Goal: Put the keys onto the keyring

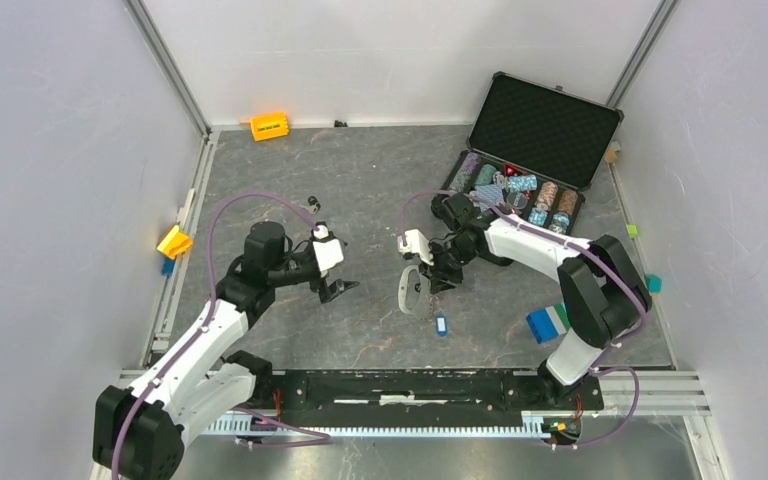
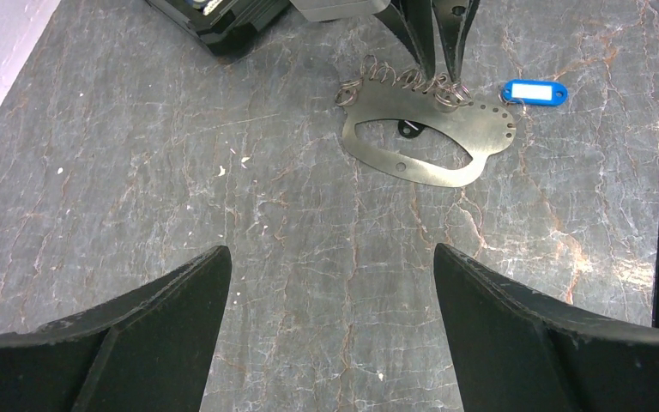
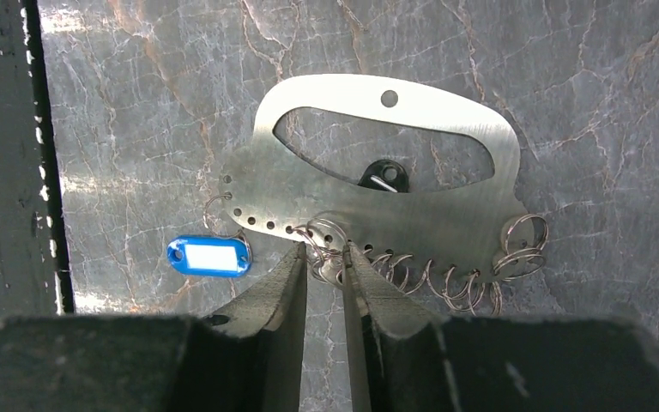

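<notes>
The keyring point(image 3: 412, 210) is a flat grey metal oval plate lying on the table, with several wire rings along its toothed edge. It also shows in the top view point(image 1: 407, 292) and the left wrist view point(image 2: 472, 142). A blue key tag point(image 3: 209, 256) lies just off its end point(image 2: 534, 92) point(image 1: 441, 324). A black key head point(image 3: 384, 177) lies inside the plate's oval opening point(image 2: 408, 129). My right gripper point(image 3: 324, 251) stands narrowly open, its tips either side of a wire ring on the plate's edge. My left gripper point(image 2: 332, 257) is wide open over bare table, well left of the keyring point(image 1: 340, 290).
An open black case of poker chips point(image 1: 530, 150) stands at the back right. An orange block point(image 1: 269, 126) lies by the far wall and a yellow piece point(image 1: 174, 242) at the left edge. Blue and green blocks point(image 1: 548, 322) sit near the right arm's base.
</notes>
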{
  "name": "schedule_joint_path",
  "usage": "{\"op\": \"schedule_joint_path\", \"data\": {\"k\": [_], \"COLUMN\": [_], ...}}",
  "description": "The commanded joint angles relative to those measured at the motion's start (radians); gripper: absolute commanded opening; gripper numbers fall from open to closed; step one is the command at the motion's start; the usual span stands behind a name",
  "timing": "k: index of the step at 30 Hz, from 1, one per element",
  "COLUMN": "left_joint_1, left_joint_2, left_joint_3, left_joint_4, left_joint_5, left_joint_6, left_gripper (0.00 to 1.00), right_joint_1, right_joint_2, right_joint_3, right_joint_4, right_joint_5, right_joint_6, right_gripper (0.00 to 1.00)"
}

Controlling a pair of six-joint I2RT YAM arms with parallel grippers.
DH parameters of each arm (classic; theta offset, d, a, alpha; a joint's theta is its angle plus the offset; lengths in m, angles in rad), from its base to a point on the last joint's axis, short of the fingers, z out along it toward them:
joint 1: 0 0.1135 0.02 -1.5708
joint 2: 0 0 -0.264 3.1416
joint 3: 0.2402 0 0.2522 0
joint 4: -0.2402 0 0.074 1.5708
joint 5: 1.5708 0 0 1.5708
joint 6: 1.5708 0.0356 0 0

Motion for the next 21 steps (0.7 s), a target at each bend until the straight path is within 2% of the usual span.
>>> {"op": "schedule_joint_path", "data": {"k": [1,6,14,21], "left_joint_1": [-0.002,-0.001,-0.002,-0.002], "left_joint_2": [-0.008,-0.01,-0.012,-0.01], "left_joint_3": [-0.007,-0.007,-0.007,-0.006], "left_joint_4": [0.004,0.004,0.004,0.003], "left_joint_5": [0.017,0.017,0.017,0.016], "left_joint_6": [0.044,0.045,0.042,0.042], "left_gripper": [0.94,0.94,0.94,0.94], "right_joint_1": [-0.003,-0.023,-0.024,-0.024], "right_joint_2": [-0.055,-0.076,-0.017,0.026], "right_joint_3": [-0.001,0.003,0.015,0.038], "right_joint_4": [0.039,0.128,0.116,0.135], "right_joint_5": [0.013,0.138,0.235,0.278], "right_joint_6": [0.024,0.078,-0.065,-0.11], "right_gripper": [0.27,0.27,0.27,0.26]}}
